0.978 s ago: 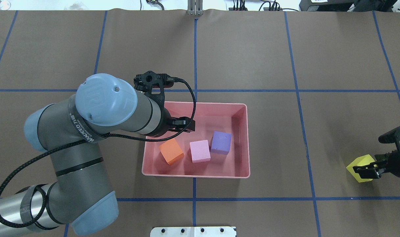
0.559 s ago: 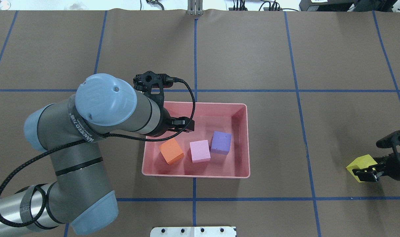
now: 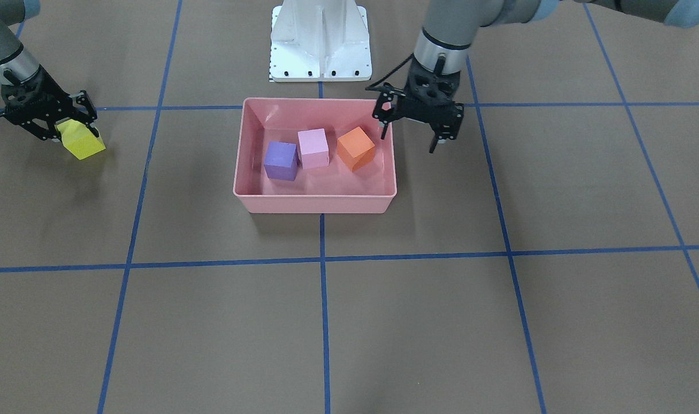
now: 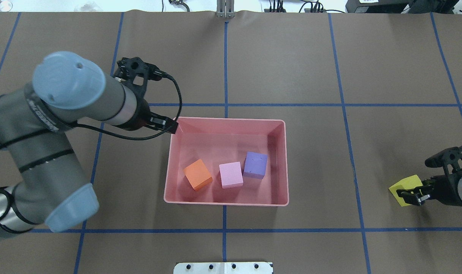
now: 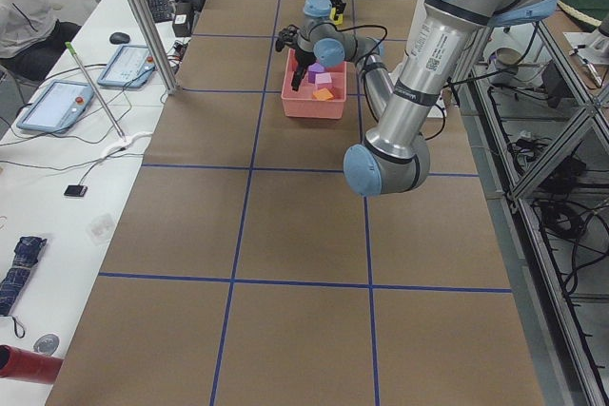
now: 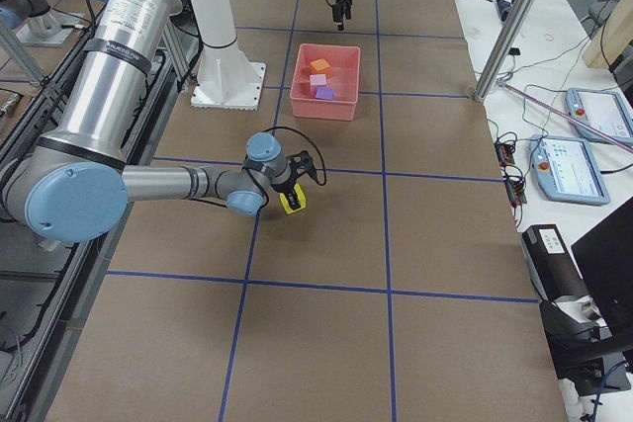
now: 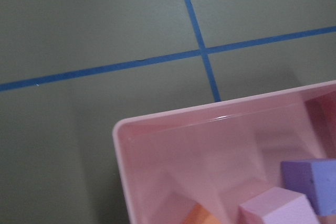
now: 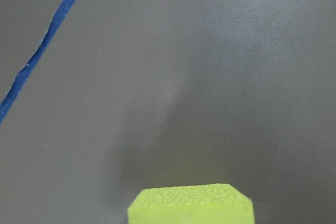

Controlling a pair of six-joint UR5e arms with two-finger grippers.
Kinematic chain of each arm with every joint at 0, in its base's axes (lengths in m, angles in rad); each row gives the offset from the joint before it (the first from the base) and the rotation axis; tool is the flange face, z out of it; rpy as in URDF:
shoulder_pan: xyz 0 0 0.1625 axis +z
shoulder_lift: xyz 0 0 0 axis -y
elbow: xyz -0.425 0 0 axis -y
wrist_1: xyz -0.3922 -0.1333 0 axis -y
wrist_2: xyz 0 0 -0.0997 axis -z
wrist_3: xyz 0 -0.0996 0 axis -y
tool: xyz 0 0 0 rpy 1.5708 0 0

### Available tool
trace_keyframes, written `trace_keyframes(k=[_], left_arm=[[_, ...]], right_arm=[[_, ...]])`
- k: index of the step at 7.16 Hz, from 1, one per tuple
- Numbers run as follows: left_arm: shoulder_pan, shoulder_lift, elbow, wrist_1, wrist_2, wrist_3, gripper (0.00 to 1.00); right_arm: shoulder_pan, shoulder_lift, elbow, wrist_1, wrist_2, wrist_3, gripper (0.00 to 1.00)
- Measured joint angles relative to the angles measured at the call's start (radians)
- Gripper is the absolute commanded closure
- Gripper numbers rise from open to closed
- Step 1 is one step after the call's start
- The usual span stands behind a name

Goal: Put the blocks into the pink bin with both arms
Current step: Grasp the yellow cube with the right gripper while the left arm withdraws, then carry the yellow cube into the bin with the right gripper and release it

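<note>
The pink bin stands mid-table and holds the orange block, the light pink block and the purple block. In the front-facing view my left gripper hangs open and empty over the bin's corner, next to the orange block. My right gripper is shut on the yellow block, low over the table far to the right of the bin. The yellow block also shows in the front-facing view and the right wrist view. The left wrist view shows the bin's corner.
The white metal base stands at the robot's side of the bin. Blue tape lines grid the brown table. An operators' bench with tablets runs along the far side, with a metal pole.
My left arm swung away from above the bin, left and farther out; its gripper now hangs at the bin's far left corner. My right gripper closed on the yellow block, shifting it a little toward the bin.
</note>
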Motion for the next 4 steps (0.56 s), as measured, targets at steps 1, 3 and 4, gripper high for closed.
trace_keyframes(k=[1,3,4], left_arm=[[-0.113,0.066,0.001,-0.003,-0.103,0.174,0.0],[-0.292,0.168,0.025,-0.006,-0.233,0.449,0.0],[-0.355,0.21,0.048,-0.007,-0.264,0.554,0.0]], right_arm=[[0.002,0.029,0.006,-0.006,0.007,0.024,0.96],[0.041,0.082,0.083,-0.11,0.05,0.064,0.96],[0.065,0.131,0.14,-0.215,0.074,0.089,0.96]])
